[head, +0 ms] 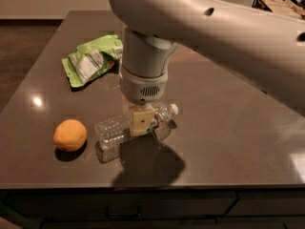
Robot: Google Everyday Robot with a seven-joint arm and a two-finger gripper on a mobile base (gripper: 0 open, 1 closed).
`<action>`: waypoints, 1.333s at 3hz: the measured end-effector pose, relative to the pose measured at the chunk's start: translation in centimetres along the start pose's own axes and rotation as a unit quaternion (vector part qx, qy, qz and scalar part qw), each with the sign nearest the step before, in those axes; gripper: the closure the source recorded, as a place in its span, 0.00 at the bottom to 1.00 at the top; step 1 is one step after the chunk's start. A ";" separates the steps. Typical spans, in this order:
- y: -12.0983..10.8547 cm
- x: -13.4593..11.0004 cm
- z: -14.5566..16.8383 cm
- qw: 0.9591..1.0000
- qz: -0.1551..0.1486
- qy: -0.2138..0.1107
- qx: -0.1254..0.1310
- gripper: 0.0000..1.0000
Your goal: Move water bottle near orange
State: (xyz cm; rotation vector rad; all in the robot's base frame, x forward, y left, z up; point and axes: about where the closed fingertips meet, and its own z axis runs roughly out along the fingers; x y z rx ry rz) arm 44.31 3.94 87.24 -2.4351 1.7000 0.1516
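Observation:
The water bottle lies on its side on the dark table, clear and ribbed, with its white cap pointing right. My gripper comes straight down over the bottle's middle and is opening on it at the label. The orange sits on the table to the left of the bottle's base, a short gap away. My large white arm fills the upper right of the view and hides the table behind it.
A crumpled green snack bag lies at the back left, behind the bottle. The table's front edge runs just below the bottle and orange. A basket-like object stands off the table at the far right.

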 end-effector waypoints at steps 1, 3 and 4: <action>0.1 0.0 1.0 1.000 0.004 0.004 -0.008 0.35; 0.1 -0.1 0.8 1.000 0.003 0.003 -0.003 0.00; 0.1 -0.1 0.8 1.000 0.003 0.003 -0.003 0.00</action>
